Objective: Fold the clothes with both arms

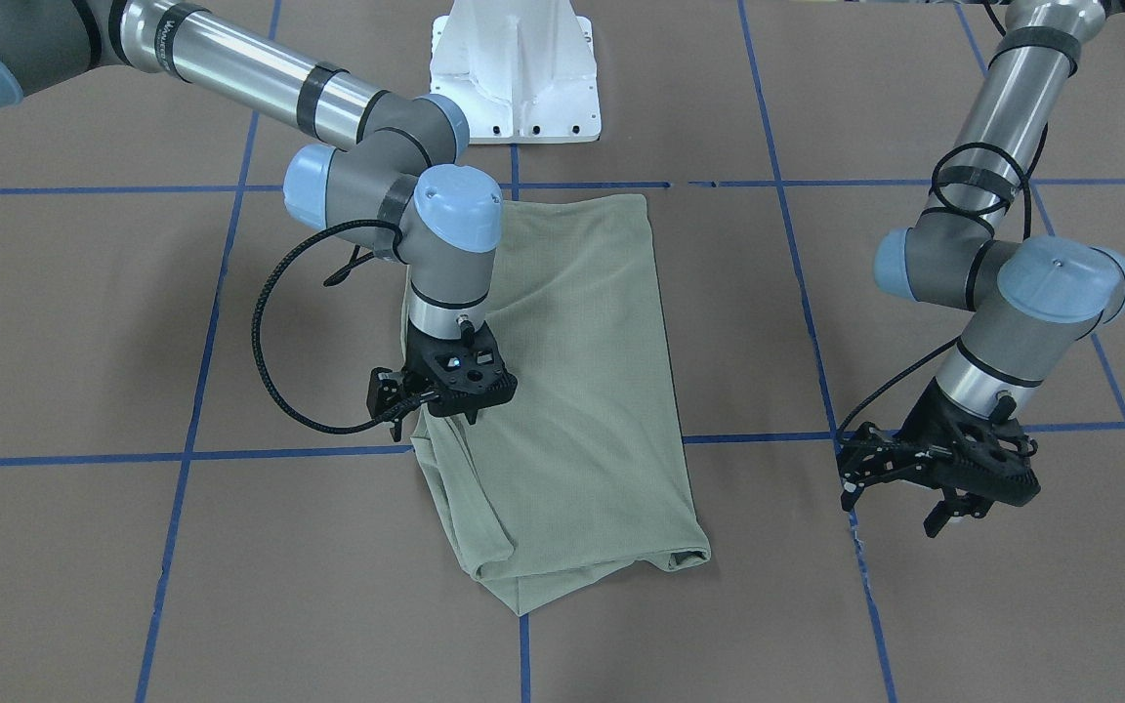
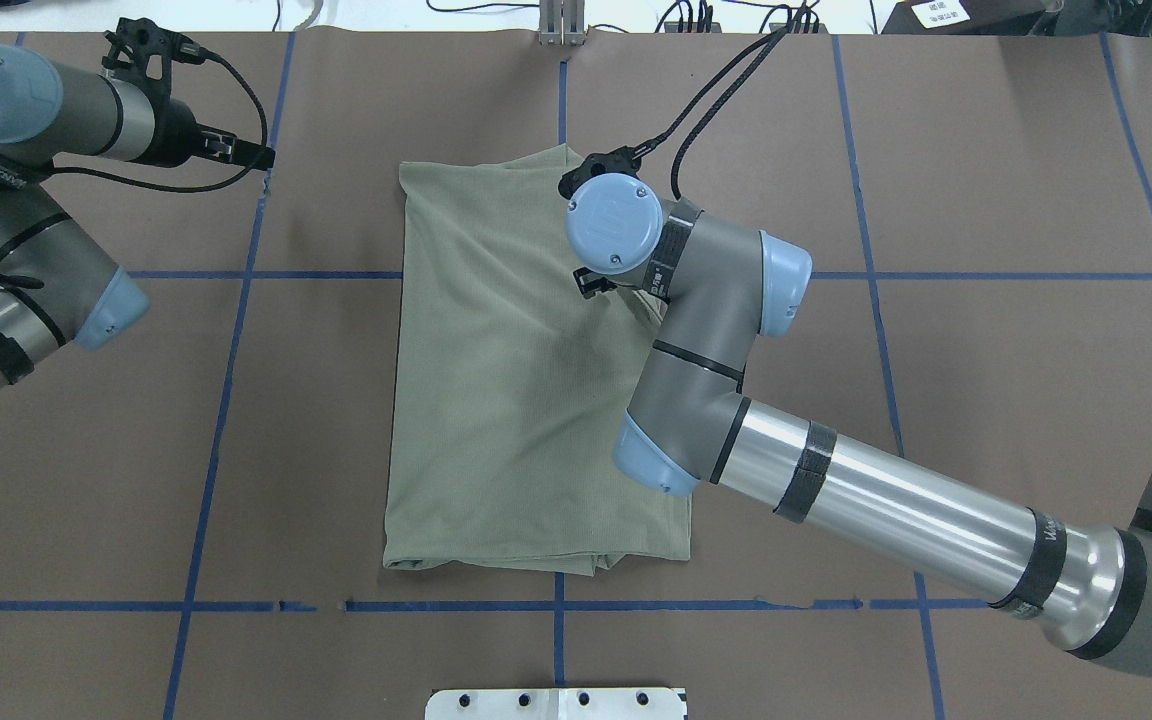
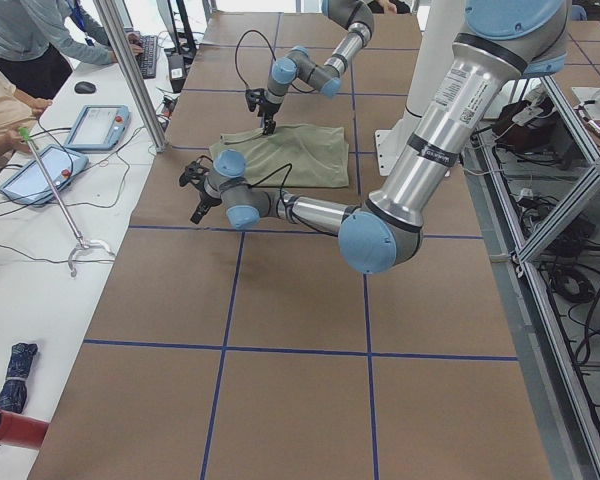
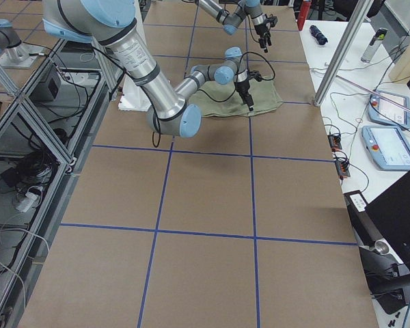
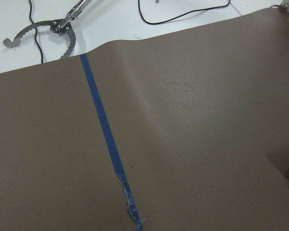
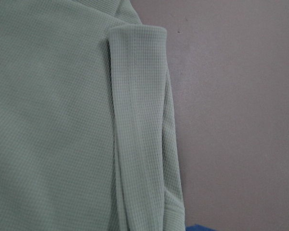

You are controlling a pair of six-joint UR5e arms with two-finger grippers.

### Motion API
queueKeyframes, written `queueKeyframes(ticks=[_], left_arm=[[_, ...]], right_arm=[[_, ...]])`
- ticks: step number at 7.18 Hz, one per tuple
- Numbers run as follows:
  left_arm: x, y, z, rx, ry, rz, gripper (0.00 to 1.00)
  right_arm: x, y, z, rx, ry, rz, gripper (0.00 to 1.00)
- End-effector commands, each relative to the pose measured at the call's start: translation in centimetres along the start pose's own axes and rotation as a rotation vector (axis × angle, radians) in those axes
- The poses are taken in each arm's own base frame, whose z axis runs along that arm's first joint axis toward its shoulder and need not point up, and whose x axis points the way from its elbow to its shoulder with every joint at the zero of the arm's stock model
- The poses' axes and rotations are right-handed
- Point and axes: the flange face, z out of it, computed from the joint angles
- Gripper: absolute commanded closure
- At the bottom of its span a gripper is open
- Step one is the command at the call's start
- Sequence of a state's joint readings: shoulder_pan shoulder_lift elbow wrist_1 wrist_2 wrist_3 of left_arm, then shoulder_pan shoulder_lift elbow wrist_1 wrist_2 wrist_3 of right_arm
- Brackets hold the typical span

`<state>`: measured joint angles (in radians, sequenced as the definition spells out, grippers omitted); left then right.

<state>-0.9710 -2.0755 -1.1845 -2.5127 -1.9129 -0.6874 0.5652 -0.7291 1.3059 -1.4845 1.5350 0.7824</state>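
Note:
The sage-green shirt (image 1: 572, 391) lies folded into a long rectangle in the middle of the table, also in the overhead view (image 2: 496, 400). No logo or neck tag shows. My right gripper (image 1: 447, 415) points down at the shirt's long edge, on the far half from the robot, and looks open. In the overhead view its wrist hides the fingers. The right wrist view shows the knit fabric (image 6: 62, 120) and a folded sleeve strip (image 6: 139, 120) close up, no fingers. My left gripper (image 1: 953, 516) hangs open and empty over bare table, well clear of the shirt.
Brown paper with blue tape lines (image 1: 777, 437) covers the table. The white pedestal base (image 1: 514, 68) stands behind the shirt. Torn tape (image 5: 130, 207) lies under my left gripper. Operators, tablets and cables line the table's side opposite the pedestal.

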Motion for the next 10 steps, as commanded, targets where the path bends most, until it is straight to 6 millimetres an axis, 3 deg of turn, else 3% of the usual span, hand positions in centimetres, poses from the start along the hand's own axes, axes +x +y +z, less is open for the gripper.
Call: queueKeyframes(ticks=[1, 4, 7, 10], left_arm=[[0.0, 0.1, 0.0, 0.000, 0.000, 0.000, 0.00], [0.0, 0.1, 0.0, 0.000, 0.000, 0.000, 0.00], [-0.1, 0.1, 0.0, -0.001, -0.001, 0.000, 0.00], [-0.3, 0.4, 0.0, 0.004, 0.003, 0.002, 0.00]], right_arm=[[0.4, 0.4, 0.9, -0.013, 0.011, -0.006, 0.23], [0.4, 0.4, 1.3, -0.019, 0.016, -0.006, 0.28], [-0.8, -0.3, 0.0, -0.019, -0.021, 0.002, 0.29], [-0.6, 0.3, 0.9, -0.031, -0.009, 0.001, 0.33]])
